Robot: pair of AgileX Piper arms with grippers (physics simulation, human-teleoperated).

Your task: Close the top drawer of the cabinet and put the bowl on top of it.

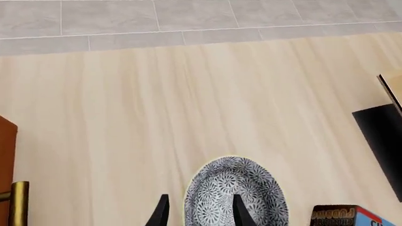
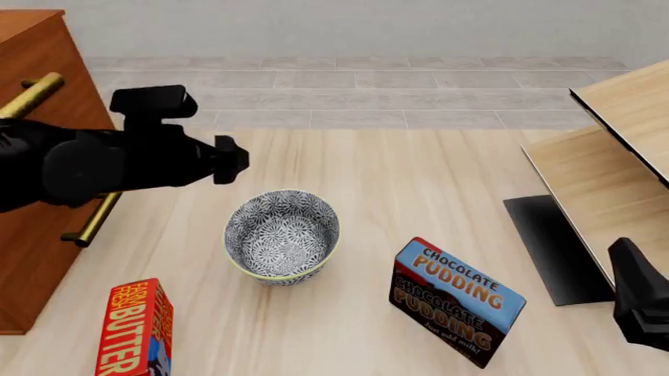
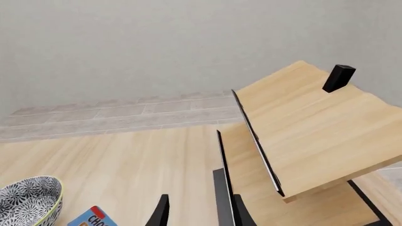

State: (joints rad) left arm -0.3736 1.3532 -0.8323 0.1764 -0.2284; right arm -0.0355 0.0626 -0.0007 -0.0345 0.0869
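The cabinet stands at the left edge of the table, its brass handles jutting toward the middle. Whether the top drawer is fully shut cannot be told from here, since the left arm covers much of the front. On the right sits a pale wooden shelf unit. The left arm reaches across in front of the cabinet, and its gripper hangs above the bowl with fingers apart, one over the bowl and one beside its rim. The right gripper waits near the shelf unit, also spread and holding nothing. The bowl rests upright between a butter box and a pudding box. The bowl pickup looks to be in hand; next the left gripper should drop so the fingers straddle the rim, then close.
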